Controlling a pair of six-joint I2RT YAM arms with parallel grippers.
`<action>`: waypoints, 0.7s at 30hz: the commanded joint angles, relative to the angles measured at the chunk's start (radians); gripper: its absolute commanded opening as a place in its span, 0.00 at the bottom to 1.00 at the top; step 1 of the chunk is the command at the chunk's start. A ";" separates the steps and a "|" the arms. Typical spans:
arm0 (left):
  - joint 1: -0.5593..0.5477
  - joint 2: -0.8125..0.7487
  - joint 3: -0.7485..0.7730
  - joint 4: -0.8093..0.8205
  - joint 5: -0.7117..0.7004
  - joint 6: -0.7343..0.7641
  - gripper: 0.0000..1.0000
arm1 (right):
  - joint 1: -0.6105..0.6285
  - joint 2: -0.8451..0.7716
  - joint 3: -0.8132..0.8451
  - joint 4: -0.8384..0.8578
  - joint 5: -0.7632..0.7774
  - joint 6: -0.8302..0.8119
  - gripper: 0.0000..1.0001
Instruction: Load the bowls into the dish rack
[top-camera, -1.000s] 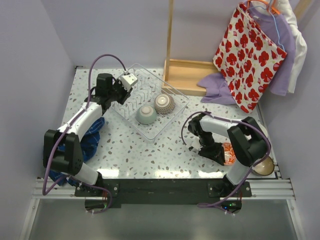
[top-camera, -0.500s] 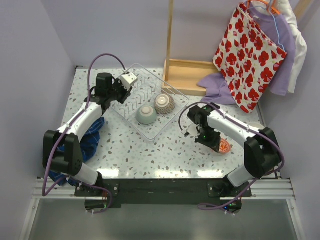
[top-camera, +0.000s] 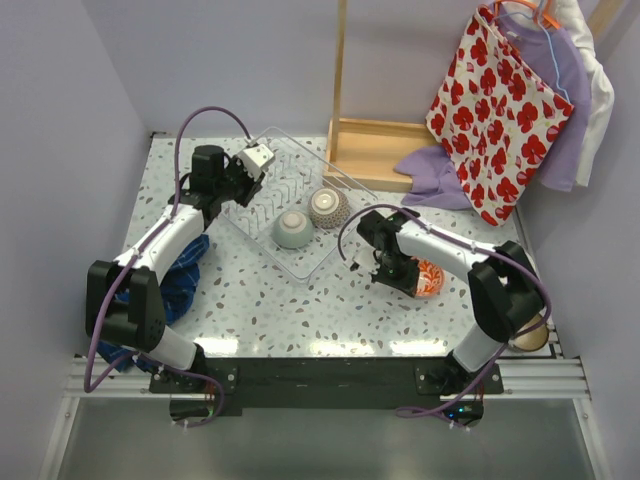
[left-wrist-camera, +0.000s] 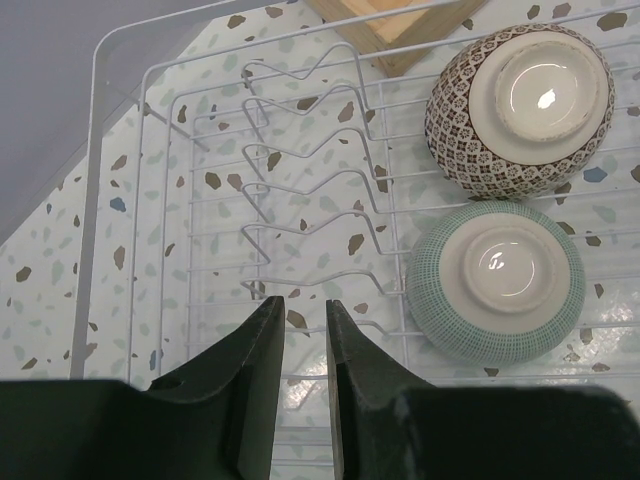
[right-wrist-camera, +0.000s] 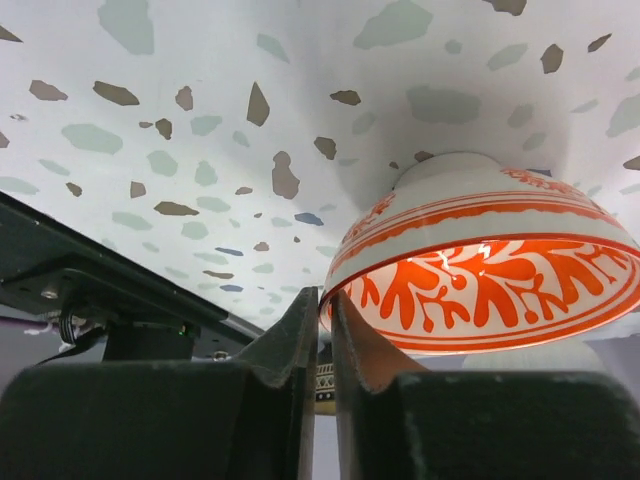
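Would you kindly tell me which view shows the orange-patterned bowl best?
The right wrist view: the orange-patterned bowl shows large in it, its rim in the right hand. The top view shows it small, partly hidden; the left wrist view misses it.

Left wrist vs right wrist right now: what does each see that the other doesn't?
Left wrist only: the dish rack holding two bowls upside down, the brown net-patterned bowl and the pale green bowl, plus a corner of the wooden box. The left fingers stand slightly apart with nothing between them.
Right wrist only: the orange-patterned bowl, its rim pinched between the right fingers.
Both: the speckled tabletop, and each camera's own dark fingers along the bottom edge.
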 joint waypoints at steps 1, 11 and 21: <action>-0.003 -0.014 0.016 0.042 0.014 -0.013 0.28 | 0.005 0.018 0.004 0.061 0.023 -0.009 0.20; -0.005 0.029 0.051 0.039 0.017 -0.019 0.28 | 0.002 0.035 -0.042 0.112 0.063 0.011 0.23; -0.005 0.039 0.090 0.013 0.021 -0.007 0.28 | 0.002 -0.109 0.323 -0.161 -0.019 -0.043 0.00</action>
